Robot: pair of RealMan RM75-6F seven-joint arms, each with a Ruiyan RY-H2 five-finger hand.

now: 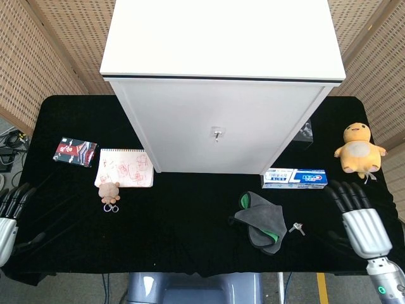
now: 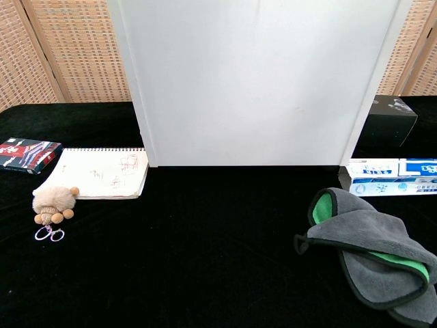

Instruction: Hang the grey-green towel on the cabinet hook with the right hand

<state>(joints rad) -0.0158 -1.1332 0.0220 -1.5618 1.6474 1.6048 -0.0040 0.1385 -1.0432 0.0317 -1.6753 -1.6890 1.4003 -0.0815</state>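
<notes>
While the right robot hand (image 1: 358,215) hovers with fingers spread and empty at the near right of the desk (image 1: 190,215), two small metal keys lie between it and the grey-green towel (image 1: 261,221). One toothpaste box (image 1: 295,178) sits beyond, before the white cabinet (image 1: 221,95) and its hook (image 1: 216,133). Left robot hand (image 1: 9,212) is open, far left.
</notes>
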